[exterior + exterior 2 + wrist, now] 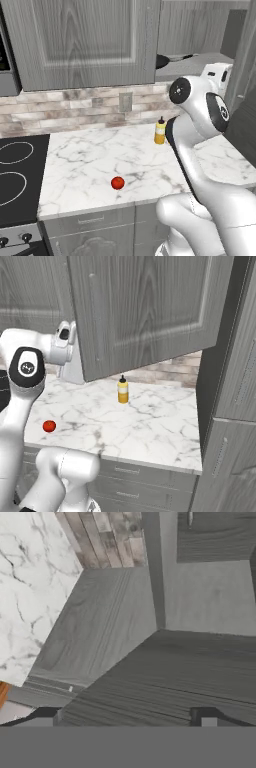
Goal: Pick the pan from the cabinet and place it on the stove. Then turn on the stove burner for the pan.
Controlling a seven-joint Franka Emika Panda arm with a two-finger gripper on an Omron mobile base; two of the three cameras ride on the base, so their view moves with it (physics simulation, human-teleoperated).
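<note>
Pan [162, 61] is seen far left on cabinet [85, 40] shelf. Pincer [127, 714], spread wide and empty, should be aligned w/ the handle before being closed.

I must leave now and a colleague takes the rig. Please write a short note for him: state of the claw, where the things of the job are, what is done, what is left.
Claw: open, holds nothing, raised beside the grey cabinet.
Pan: on the cabinet shelf behind the open door, handle pointing right; not yet touched.
Stove: at the left end of the marble counter, both visible burner rings bare.
Also on the counter: a small red ball and a yellow bottle.
Done: cabinet door stands open.
Left: grasp the pan, set it on a burner, turn that burner's knob.
</note>
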